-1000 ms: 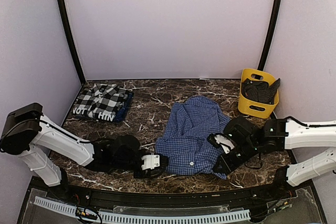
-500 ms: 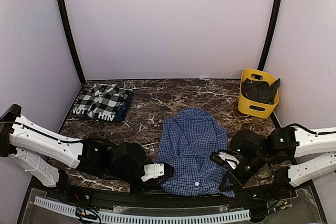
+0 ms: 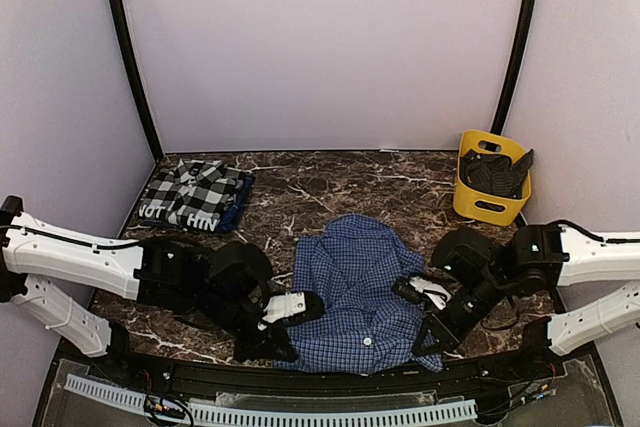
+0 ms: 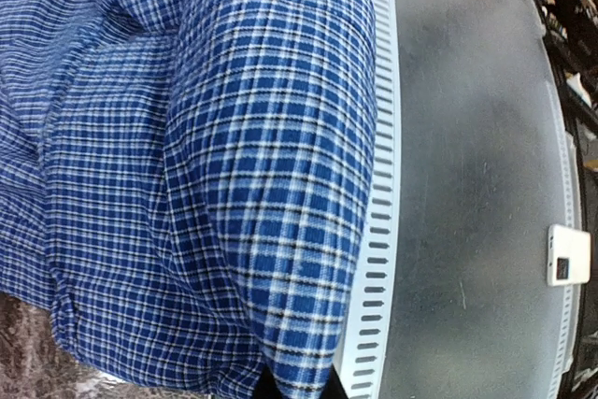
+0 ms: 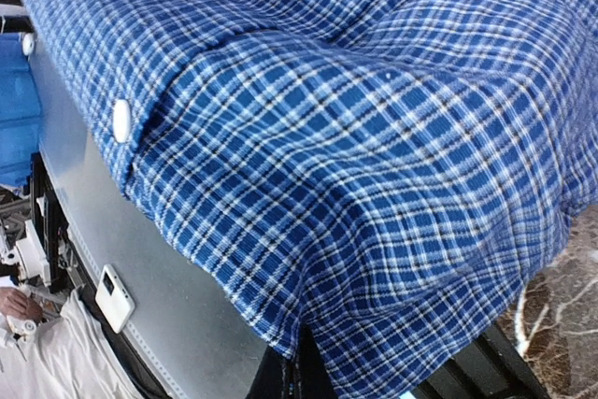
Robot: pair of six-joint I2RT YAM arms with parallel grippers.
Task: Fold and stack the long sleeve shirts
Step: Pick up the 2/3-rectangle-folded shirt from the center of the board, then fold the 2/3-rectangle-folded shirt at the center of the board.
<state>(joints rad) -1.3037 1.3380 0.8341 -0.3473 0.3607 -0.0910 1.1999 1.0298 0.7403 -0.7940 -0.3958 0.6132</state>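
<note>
Blue check shirt [image 3: 355, 282] is lying rumpled at the near middle of the counter [image 3: 300, 182], with its near hem reaching the front edge. Left gripper [image 3: 300, 309] and right gripper [image 3: 425, 319] are each pinching that hem, jaws pressed together on cloth, one toward either corner. Plaid shirt [image 3: 192, 194] is sitting folded at the far left, well apart. Seems to be the flattening step, before any fold. Next move is calling for even tension at both corners, so the body is spreading smooth.

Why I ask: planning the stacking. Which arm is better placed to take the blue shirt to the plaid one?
Probably left: the left claw grips the blue shirt, and the plaid shirt lies on that side.
</note>
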